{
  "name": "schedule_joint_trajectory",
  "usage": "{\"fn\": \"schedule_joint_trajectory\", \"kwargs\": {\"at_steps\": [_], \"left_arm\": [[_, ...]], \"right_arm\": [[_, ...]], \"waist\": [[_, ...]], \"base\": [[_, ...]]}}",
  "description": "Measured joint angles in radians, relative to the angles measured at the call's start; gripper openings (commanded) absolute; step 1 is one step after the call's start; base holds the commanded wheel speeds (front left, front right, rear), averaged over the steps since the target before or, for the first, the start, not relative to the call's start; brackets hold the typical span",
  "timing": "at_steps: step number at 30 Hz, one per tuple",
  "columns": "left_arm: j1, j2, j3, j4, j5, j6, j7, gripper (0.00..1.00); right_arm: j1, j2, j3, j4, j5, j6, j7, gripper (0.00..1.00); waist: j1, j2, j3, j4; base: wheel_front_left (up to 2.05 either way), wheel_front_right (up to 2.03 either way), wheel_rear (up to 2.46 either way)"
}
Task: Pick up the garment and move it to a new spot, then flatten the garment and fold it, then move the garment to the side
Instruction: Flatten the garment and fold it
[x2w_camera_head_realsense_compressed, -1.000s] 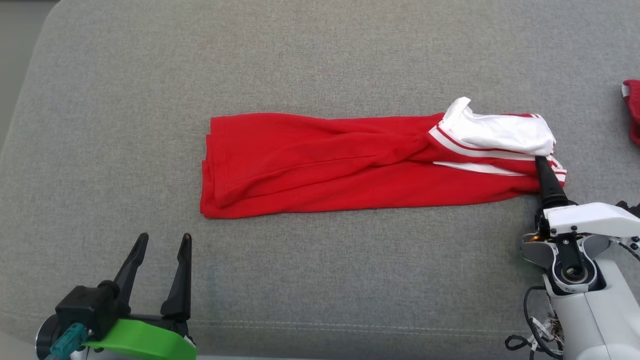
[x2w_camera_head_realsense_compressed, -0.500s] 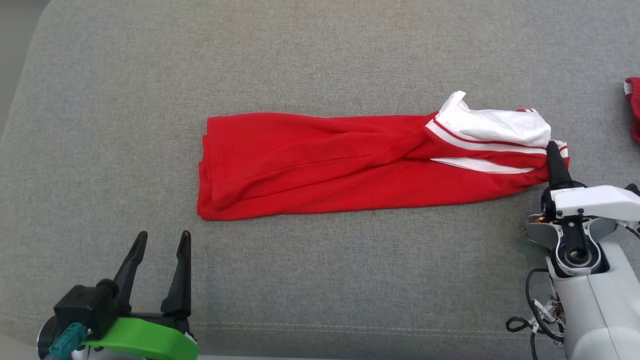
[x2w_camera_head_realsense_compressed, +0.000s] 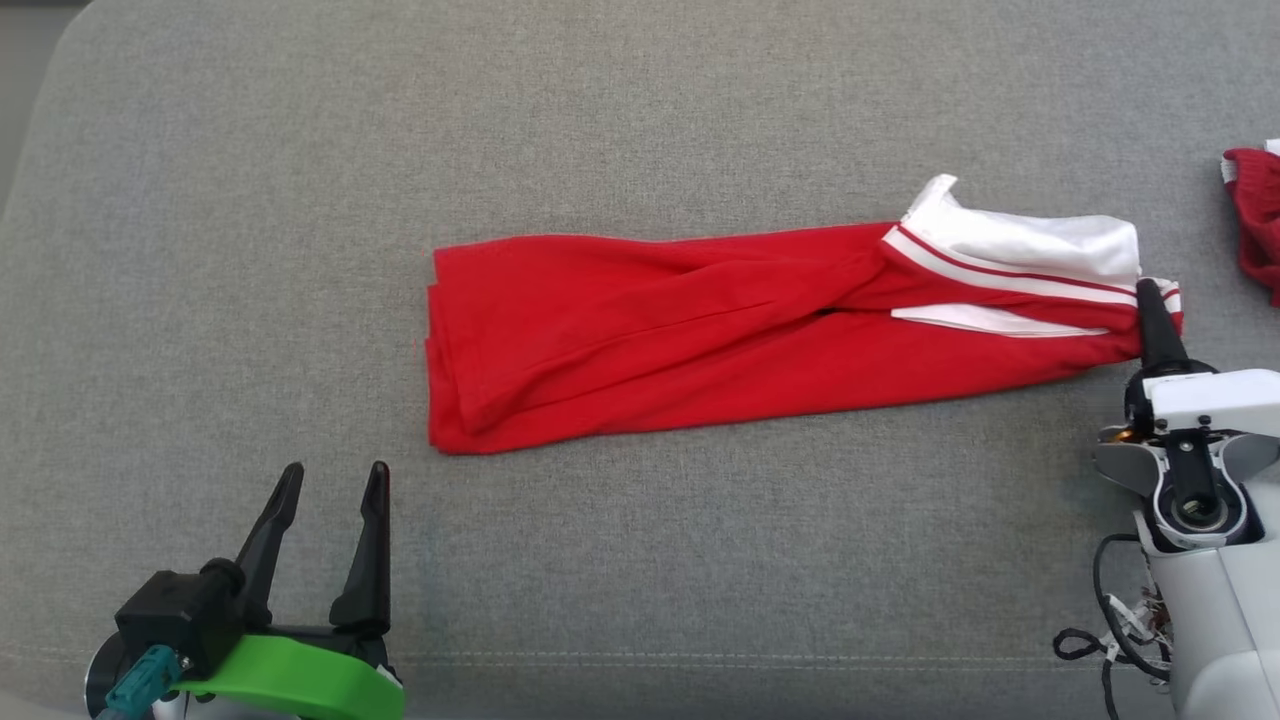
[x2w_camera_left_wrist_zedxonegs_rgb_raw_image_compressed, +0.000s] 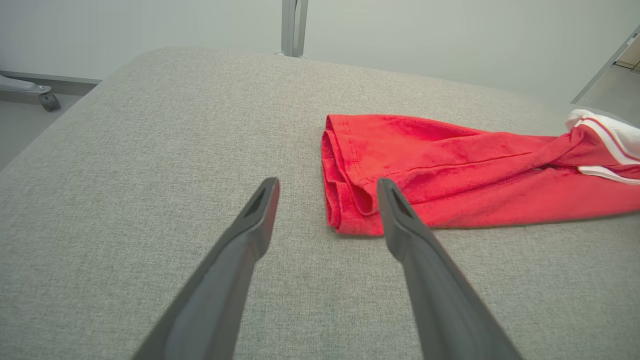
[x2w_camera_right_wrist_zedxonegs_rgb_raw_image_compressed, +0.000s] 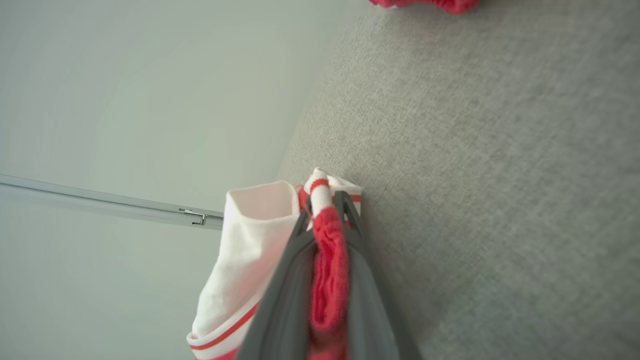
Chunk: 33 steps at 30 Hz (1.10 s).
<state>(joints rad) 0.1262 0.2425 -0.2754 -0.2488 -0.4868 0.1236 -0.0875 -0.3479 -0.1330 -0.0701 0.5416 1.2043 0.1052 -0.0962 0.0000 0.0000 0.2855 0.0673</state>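
Grey cushion (x2w_camera_head_realsense_compressed: 640, 120) bears garment (x2w_camera_head_realsense_compressed: 700, 340), end pinched by right gripper (x2w_camera_head_realsense_compressed: 1148, 300).

1. I see the garment (x2w_camera_head_realsense_compressed: 700, 340) as bright red, with a white panel and thin red-and-white stripes at its right end.
2. The padded surface (x2w_camera_head_realsense_compressed: 640, 120) reads to me as plain flecked grey.
3. At the surface's right edge, I make out a second cloth (x2w_camera_head_realsense_compressed: 1255, 215), also red.
4. My left gripper (x2w_camera_head_realsense_compressed: 335, 468) has black fingers and a green mount.
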Motion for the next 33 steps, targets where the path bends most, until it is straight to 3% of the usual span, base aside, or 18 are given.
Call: {"fn": "schedule_joint_trajectory", "kwargs": {"at_steps": [16, 33], "left_arm": [[0.0, 0.0, 0.005, -0.009, 0.008, 0.0, 0.008, 1.0], [-0.005, -0.011, -0.021, -0.001, 0.007, -0.001, 0.012, 1.0]], "right_arm": [[0.021, -0.21, -0.077, 0.019, -0.035, -0.001, 0.014, 0.0], [0.031, -0.205, 0.11, -0.177, -0.116, 0.009, 0.095, 0.0]], "waist": [[0.0, 0.0, 0.003, -0.012], [0.0, 0.0, -0.028, -0.002]], "base": [[0.0, 0.0, 0.0], [0.0, 0.0, 0.0]]}}
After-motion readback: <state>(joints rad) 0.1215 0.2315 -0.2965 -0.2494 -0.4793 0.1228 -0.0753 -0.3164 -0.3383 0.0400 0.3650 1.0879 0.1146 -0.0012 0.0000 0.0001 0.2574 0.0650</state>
